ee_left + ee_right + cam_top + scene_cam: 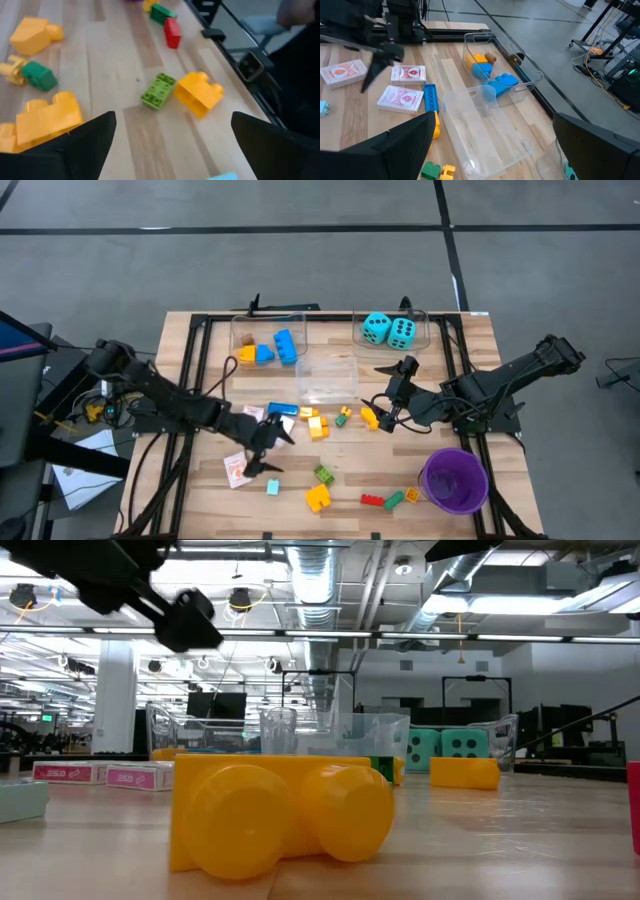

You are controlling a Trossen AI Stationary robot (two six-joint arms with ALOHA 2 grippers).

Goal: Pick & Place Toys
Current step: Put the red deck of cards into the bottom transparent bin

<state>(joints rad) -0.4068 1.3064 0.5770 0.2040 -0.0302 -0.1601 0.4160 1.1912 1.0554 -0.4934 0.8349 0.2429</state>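
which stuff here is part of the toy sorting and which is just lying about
Part of the job:
- loose bricks, e.g. yellow brick and green brick
- turquoise dice in a bin
- card packs
- blue bricks already binned

Just lying about:
- purple cup
- empty clear bin

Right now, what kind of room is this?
Probably a big lab or workshop: bare metal ducts and strip lights overhead, a concrete floor, and a wooden worktable.
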